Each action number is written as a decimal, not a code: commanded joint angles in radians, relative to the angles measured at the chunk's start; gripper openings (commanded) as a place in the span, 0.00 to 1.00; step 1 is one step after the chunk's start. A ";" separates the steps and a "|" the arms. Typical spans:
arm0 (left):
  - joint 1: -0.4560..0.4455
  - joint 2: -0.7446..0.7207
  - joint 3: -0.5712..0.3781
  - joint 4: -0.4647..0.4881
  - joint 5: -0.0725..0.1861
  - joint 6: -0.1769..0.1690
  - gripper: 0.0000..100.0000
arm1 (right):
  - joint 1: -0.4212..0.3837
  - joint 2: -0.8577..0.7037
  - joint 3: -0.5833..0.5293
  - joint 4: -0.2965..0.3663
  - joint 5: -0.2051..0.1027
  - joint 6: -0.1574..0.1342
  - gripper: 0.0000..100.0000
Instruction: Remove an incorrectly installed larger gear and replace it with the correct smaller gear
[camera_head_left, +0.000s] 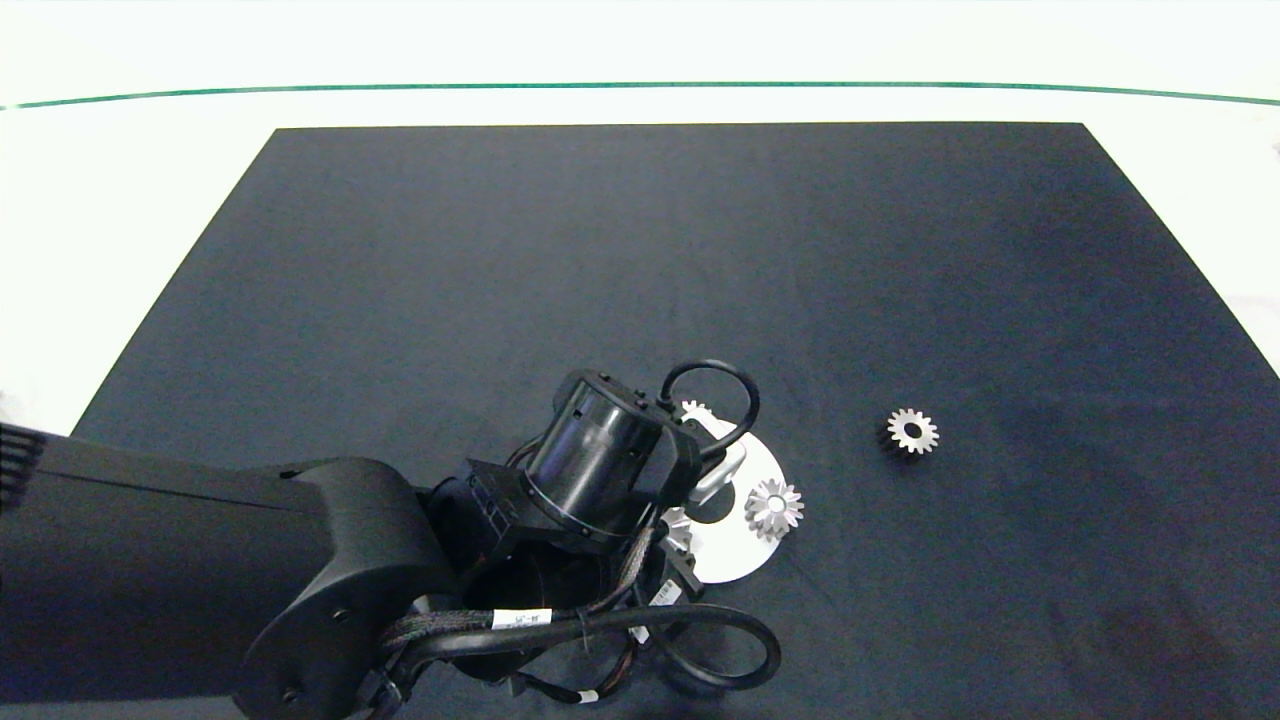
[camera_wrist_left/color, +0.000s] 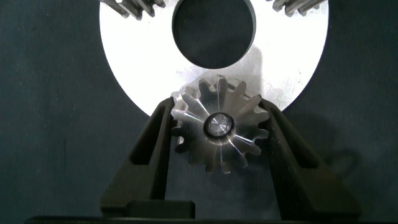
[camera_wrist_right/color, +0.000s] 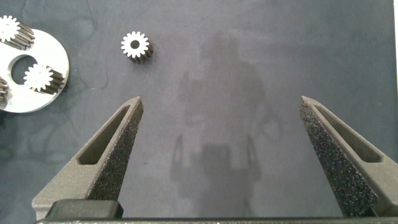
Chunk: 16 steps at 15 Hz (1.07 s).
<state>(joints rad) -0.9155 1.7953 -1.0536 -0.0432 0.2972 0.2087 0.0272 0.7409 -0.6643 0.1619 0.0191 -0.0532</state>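
Left wrist view: the left gripper (camera_wrist_left/color: 219, 134) is closing its two grey fingers (camera_wrist_left/color: 152, 149) on the silver metal larger gear (camera_wrist_left/color: 219, 132), one finger pressing each toothed flank
Larger gear: sitting on a pin at the rim of the flat round silver plate (camera_wrist_left/color: 143, 68), beside the plate's centre hole
Smaller gear: the narrower silver toothed wheel (camera_head_left: 912, 431) is lying alone on the dark mat (camera_head_left: 640, 260), well apart from the plate
Other gears: two more narrow silver gears (camera_head_left: 773, 508) are sitting on the plate
Right gripper (camera_wrist_right/color: 227, 152): hanging over bare mat well apart from the plate, fingers spread wide, holding nothing
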 joint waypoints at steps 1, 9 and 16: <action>0.000 -0.005 -0.006 0.000 0.003 0.003 0.25 | 0.000 0.000 0.000 0.001 0.001 0.000 1.00; -0.023 -0.025 -0.011 0.002 0.025 0.012 0.25 | 0.002 -0.001 0.000 0.001 0.001 0.000 1.00; -0.031 -0.065 -0.017 0.009 0.026 0.008 0.25 | 0.002 0.002 -0.001 -0.001 0.001 0.000 1.00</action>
<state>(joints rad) -0.9466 1.7449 -1.0709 -0.0340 0.3213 0.2160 0.0287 0.7409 -0.6653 0.1600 0.0196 -0.0528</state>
